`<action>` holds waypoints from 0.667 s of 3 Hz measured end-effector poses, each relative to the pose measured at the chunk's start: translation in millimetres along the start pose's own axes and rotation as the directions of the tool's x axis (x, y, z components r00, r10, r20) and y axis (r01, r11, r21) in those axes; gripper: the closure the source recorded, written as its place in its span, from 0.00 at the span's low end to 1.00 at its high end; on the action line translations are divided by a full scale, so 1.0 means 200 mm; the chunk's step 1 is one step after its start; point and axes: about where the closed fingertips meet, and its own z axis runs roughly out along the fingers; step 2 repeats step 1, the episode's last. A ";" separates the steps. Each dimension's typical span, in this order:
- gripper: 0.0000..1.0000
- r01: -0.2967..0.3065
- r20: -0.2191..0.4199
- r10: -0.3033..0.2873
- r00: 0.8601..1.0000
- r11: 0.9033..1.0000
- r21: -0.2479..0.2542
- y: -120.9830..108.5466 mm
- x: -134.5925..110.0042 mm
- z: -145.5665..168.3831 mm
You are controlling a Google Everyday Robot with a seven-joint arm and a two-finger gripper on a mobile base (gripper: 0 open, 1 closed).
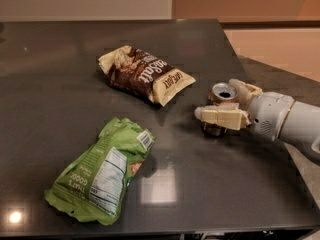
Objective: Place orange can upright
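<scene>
The orange can stands upright on the dark table at the right side, its opened silver top facing up. My gripper comes in from the right on a white arm and is open around the can. One cream finger crosses the can's front and the other finger lies behind it. The near finger hides most of the can's body; its base shows below the finger, resting on the table.
A brown and cream snack bag lies flat left of the can. A green snack bag lies nearer the front left. The table's right edge runs just behind my arm, with tan floor beyond it.
</scene>
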 end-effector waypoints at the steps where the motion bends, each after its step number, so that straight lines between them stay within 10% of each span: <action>1: 0.00 0.000 0.000 0.000 1.000 1.000 0.000 0.00 0.00 0.00; 2: 0.00 0.000 0.000 0.000 1.000 1.000 0.000 0.00 0.00 0.00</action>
